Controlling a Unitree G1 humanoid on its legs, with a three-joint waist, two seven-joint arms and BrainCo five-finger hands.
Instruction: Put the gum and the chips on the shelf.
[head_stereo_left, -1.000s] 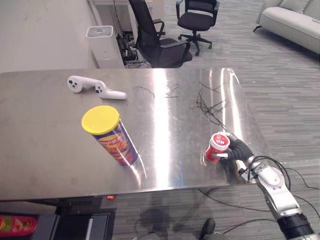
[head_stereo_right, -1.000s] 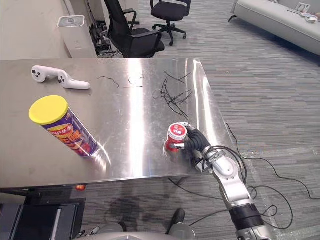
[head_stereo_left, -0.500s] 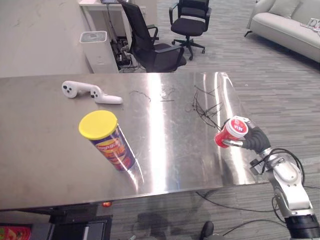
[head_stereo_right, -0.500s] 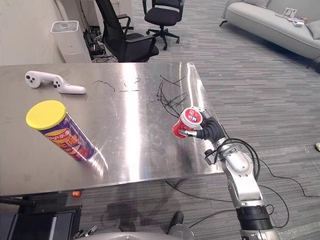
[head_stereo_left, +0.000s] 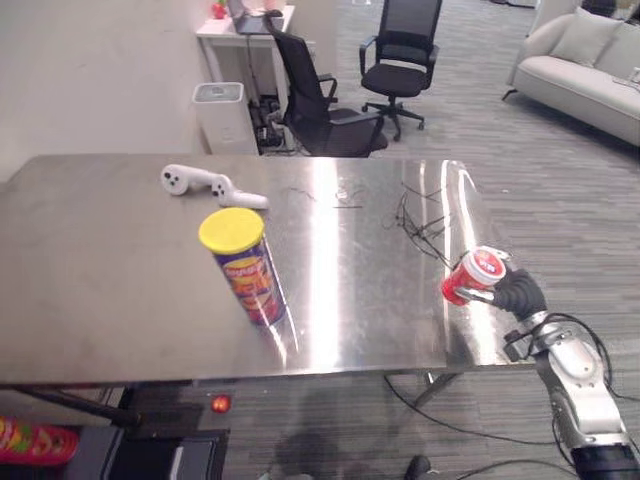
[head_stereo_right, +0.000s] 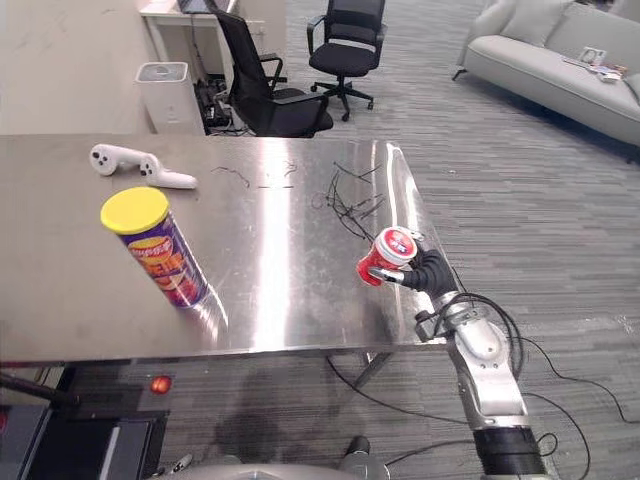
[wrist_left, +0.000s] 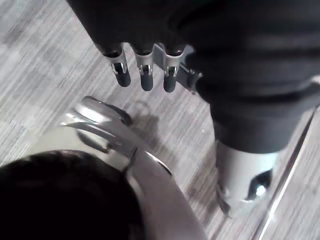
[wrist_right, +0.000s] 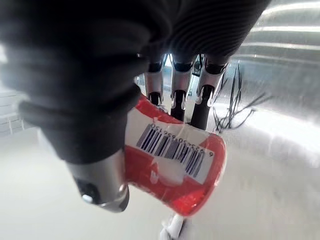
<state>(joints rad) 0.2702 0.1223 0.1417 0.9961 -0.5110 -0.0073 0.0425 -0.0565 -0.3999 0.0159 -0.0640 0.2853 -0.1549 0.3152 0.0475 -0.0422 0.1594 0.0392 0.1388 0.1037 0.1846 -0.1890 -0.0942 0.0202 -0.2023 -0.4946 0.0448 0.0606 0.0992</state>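
Note:
The gum (head_stereo_left: 473, 277) is a small red tub with a white lid. It is tilted and held just above the steel table (head_stereo_left: 100, 290) near its right edge. My right hand (head_stereo_left: 518, 293) is shut on it, fingers (wrist_right: 176, 95) curled over its side and the thumb across its near side. The chips (head_stereo_left: 245, 265), a tall purple can with a yellow lid, stand upright in the middle of the table, well left of that hand. My left hand (wrist_left: 145, 70) hangs low over the carpet with straight fingers and holds nothing.
A white game controller (head_stereo_left: 212, 186) lies at the table's back left. Loose black wires (head_stereo_left: 420, 215) lie at the back right, just beyond the gum. Behind the table are black office chairs (head_stereo_left: 320, 110), a white bin (head_stereo_left: 222, 115) and a sofa (head_stereo_left: 590, 70).
My right hand has lifted the gum off the table and tilted it. The camera has shifted, so the whole scene sits differently. The chips have not moved.

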